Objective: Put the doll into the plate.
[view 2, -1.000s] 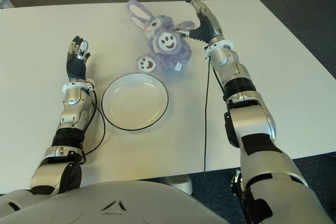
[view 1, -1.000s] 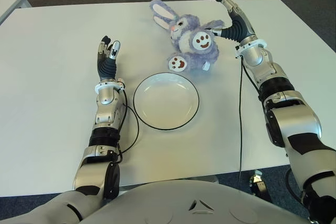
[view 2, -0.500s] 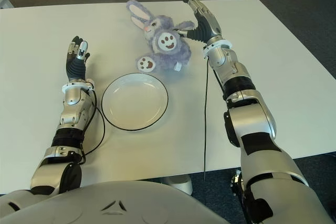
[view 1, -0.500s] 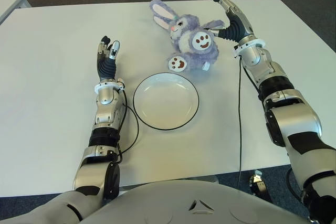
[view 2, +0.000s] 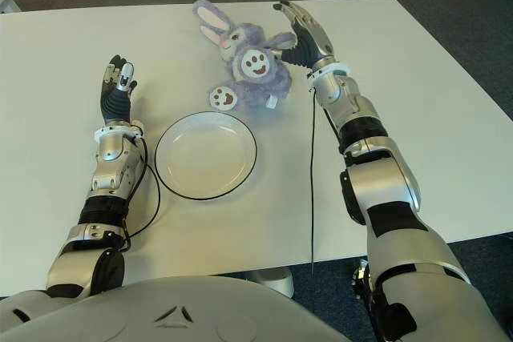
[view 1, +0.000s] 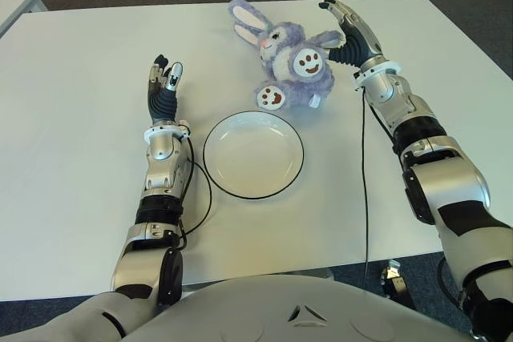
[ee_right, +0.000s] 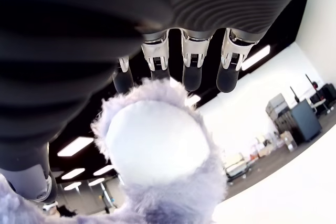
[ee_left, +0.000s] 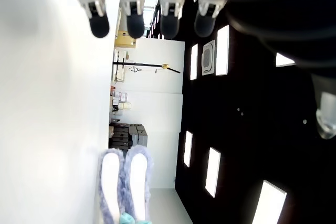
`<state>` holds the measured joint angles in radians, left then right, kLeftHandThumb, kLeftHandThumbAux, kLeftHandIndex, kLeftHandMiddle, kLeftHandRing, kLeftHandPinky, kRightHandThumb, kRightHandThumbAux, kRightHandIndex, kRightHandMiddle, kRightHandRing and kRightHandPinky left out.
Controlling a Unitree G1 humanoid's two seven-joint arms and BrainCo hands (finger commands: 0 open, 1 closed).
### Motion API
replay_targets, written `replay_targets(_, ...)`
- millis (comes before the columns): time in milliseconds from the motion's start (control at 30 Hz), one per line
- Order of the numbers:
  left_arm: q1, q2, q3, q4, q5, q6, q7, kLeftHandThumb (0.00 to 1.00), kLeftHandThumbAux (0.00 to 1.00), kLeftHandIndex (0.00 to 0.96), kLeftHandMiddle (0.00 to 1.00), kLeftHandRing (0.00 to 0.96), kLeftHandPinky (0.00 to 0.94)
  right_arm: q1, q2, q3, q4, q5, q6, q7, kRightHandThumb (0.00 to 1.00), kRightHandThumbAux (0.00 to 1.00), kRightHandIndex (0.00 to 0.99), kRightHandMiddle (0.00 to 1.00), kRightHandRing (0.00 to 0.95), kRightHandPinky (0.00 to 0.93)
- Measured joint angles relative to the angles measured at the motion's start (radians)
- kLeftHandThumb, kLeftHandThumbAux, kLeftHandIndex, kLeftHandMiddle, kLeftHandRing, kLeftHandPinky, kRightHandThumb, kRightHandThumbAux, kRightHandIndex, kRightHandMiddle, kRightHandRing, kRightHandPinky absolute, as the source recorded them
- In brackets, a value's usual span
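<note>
The table (view 1: 72,158) holds the plate (view 1: 253,154); the doll (view 1: 290,66) lies just beyond the plate. The right hand (view 1: 346,28) is beside the doll, fingers spread around 1 paw, not clenched. The left hand (view 1: 163,84), left of the plate, is relaxed, empty. Gripping only that paw risks the doll swinging or slipping loose.

One doll (view 1: 288,60), one plate (view 1: 253,154), two hands.
</note>
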<state>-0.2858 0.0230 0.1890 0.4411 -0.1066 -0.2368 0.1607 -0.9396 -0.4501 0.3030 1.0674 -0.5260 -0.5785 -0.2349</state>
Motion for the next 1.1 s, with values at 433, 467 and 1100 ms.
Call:
replay_targets(433, 0.001, 0.0, 0.0, -0.001, 0.0, 0.0, 0.0, 0.0, 0.407, 0.0, 0.023, 0.002, 0.0, 0.0, 0.011, 0.008, 0.006, -0.004, -0.022, -0.023, 0.202, 0.582, 0.084, 0.065, 0.056, 0.073)
replay_targets(467, 0.001, 0.0, 0.0, -0.001, 0.0, 0.0, 0.0, 0.0, 0.407, 0.0, 0.023, 0.002, 0.0, 0.0, 0.013, 0.008, 0.006, -0.004, -0.026, -0.025, 0.202, 0.583, 0.084, 0.065, 0.056, 0.073)
replay_targets(1100, 0.002, 0.001, 0.001, -0.003, -0.002, 0.0, -0.008, 0.0, 0.413, 0.0, 0.019, 0.0, 0.0, 0.0, 0.065, -0.001, 0.008, 0.012, -0.068, -0.026, 0.241, 0.615, 0.118, 0.105, 0.096, 0.123)
